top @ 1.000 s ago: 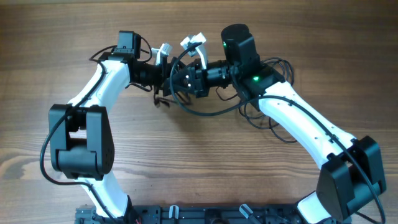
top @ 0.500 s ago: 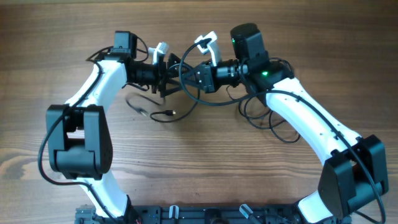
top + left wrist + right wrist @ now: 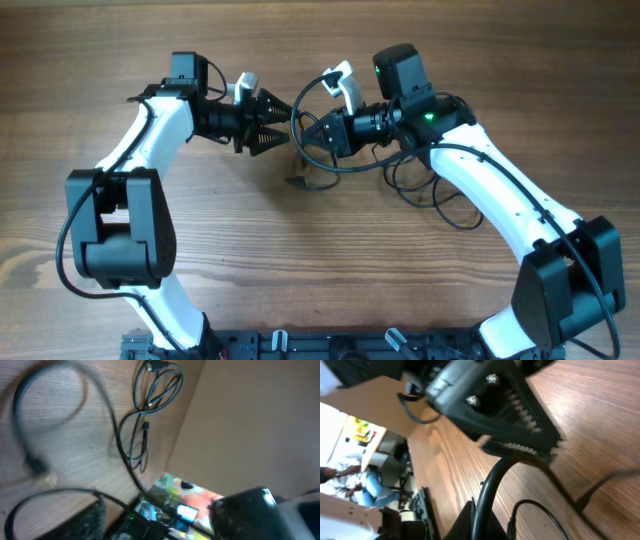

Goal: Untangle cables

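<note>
The cables are thin black cords. One loop [image 3: 345,168] hangs from my right gripper [image 3: 314,134], which is shut on that cord; in the right wrist view the cord [image 3: 490,485] rises from between its fingers [image 3: 479,522]. More loose loops [image 3: 432,196] lie under the right forearm. A plug end [image 3: 297,181] dangles in the air below both grippers. My left gripper [image 3: 280,127] faces the right one from the left, toothed jaws apart, and I see nothing between them. The blurred left wrist view shows a doubled cord [image 3: 157,390] and a plug [image 3: 39,467] on the wood.
The wooden table [image 3: 320,270] stretches toward the front. Both white arms arch over its left and right sides. The arm bases and a black rail [image 3: 330,345] sit at the front edge. Thicker arm cables run along both forearms.
The left gripper drew back to the left and its jaws narrowed again. The loose cord end swung right through the air toward the right gripper.
</note>
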Tool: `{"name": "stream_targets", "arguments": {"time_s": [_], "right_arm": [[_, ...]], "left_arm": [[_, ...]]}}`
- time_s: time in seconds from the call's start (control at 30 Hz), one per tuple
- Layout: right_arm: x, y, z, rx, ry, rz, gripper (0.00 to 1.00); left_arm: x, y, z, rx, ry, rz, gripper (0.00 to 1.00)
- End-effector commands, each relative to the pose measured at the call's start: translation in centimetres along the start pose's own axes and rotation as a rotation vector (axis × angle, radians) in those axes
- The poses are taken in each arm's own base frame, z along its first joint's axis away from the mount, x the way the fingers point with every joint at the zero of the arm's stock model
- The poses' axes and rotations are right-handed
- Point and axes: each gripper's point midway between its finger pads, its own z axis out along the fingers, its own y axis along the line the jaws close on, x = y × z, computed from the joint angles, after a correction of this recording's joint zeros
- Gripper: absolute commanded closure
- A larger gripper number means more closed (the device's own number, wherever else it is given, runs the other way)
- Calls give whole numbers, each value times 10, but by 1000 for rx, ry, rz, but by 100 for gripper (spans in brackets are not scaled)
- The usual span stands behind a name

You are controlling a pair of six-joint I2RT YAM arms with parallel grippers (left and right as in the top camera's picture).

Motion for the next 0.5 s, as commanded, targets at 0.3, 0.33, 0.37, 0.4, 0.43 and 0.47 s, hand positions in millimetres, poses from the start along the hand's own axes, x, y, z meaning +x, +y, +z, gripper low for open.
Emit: {"name": "stream_targets", "arguments": {"time_s": [0.3,0.33,0.37,0.4,0.43,0.47], "right_arm": [[6,-6,2,20,25,42,96],[6,2,2,-29,27,40,96],[4,12,2,-83,27,30,96],[3,21,1,-135,25,16,96],[0,29,0,-179,21,3,96],[-1,33,-1,-203,17,-5,96]], "left_arm": [[9,-15,-24,105,19,-98,3],[11,-14,-23,102,27,-118,4],[15,-13,-22,98,37,-141,4],[18,-12,-21,94,47,-163,4],[22,-12,-20,90,58,-182,4],[24,-12,-19,87,65,-199,4]]}}
